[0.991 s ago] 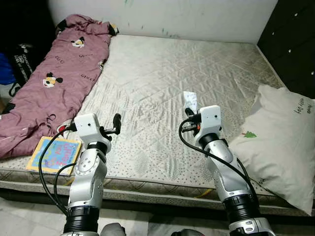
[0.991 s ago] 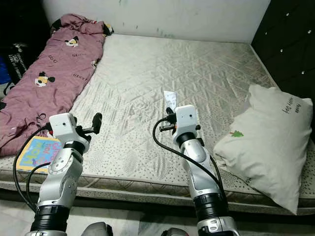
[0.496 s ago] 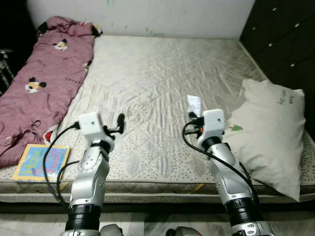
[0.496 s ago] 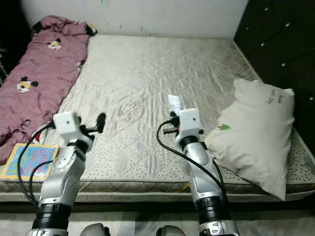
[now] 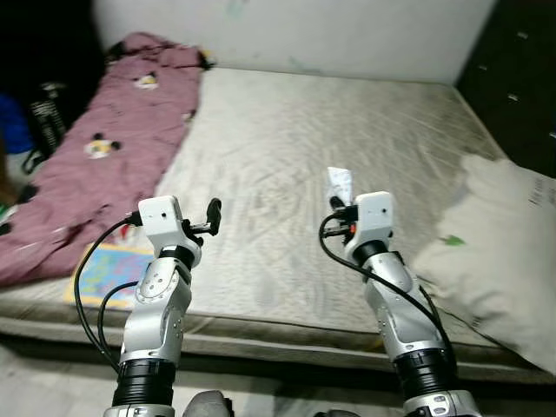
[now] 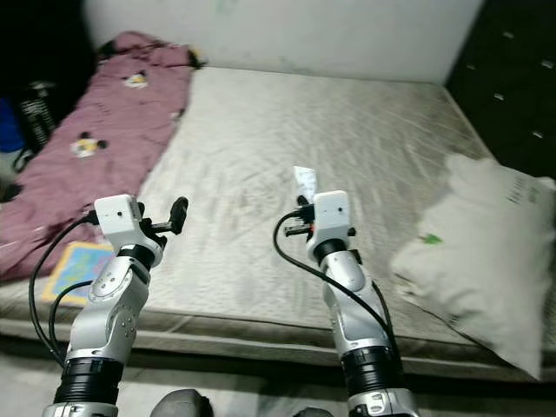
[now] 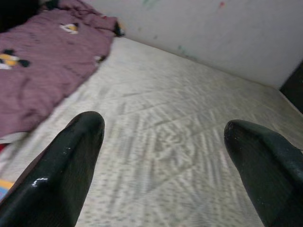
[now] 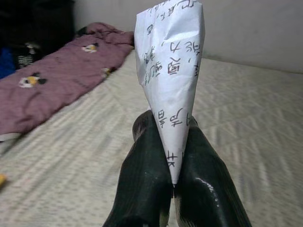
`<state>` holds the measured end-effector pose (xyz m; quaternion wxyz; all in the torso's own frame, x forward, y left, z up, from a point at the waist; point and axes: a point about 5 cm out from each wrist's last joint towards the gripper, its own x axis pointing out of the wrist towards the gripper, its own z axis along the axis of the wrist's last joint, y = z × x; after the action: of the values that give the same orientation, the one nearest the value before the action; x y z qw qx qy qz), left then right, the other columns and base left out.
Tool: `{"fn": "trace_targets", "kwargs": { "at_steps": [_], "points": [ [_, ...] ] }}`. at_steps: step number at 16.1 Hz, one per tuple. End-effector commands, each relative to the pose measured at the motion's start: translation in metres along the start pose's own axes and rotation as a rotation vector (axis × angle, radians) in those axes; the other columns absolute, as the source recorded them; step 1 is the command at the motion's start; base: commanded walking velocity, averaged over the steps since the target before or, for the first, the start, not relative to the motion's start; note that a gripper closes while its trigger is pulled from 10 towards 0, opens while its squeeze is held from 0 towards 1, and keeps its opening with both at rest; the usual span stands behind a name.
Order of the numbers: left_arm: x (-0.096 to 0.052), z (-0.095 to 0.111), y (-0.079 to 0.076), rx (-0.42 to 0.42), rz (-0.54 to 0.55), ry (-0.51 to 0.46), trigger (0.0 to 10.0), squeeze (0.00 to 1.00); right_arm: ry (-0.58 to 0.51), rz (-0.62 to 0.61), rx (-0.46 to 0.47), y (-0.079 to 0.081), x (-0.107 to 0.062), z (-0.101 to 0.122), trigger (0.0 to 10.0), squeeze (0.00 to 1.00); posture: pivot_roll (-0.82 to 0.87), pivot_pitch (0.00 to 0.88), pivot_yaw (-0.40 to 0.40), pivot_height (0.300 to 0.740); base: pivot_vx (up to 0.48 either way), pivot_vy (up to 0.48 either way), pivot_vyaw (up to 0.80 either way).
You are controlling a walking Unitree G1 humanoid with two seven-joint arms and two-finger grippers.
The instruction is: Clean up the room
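One slip of white paper (image 8: 169, 66) with handwritten characters stands upright above the mattress (image 5: 287, 148), its long axis vertical, its narrow lower end pinched between the two closed fingers of the right gripper (image 8: 173, 182) and its wider end pointing up. The left gripper (image 7: 163, 142) hovers over the mattress's near part with fingers spread wide, holding nothing. On the mattress lie one maroon blanket (image 5: 104, 148) along its left edge, one white pillow (image 5: 495, 243) at its right edge, and one colourful book (image 5: 109, 269) at its near left corner.

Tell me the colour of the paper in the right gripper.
White paper with dark handwriting, clearest in the right wrist view.
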<state>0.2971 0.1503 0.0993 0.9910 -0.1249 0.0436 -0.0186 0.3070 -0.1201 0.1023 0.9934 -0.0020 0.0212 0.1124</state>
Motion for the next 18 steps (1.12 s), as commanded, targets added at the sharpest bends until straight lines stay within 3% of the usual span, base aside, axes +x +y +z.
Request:
{"fn": "trace_targets", "kwargs": {
  "at_steps": [1, 16, 18],
  "points": [
    [0.0002, 0.0040, -0.0011, 0.014, -0.012, -0.012, 10.0, 0.00, -0.008, 0.001, 0.000, -0.0007, 0.0015, 0.0034, 10.0, 0.00, 0.03, 0.000, -0.007, 0.740, 0.000, 0.439, 0.00],
    [0.0022, 0.0054, -0.0038, 0.003, -0.013, -0.014, 10.0, 0.00, 0.006, -0.003, -0.001, -0.0030, 0.0025, 0.0033, 10.0, 0.00, 0.02, 0.000, -0.010, 0.740, 0.000, 0.432, 0.00],
    [0.0017, 0.0062, -0.0049, 0.006, -0.020, -0.026, 10.0, 0.00, 0.009, -0.001, -0.001, -0.0031, 0.0024, 0.0027, 10.0, 0.00, 0.02, 0.000, -0.010, 0.740, 0.000, 0.000, 0.00]
  ]
}}
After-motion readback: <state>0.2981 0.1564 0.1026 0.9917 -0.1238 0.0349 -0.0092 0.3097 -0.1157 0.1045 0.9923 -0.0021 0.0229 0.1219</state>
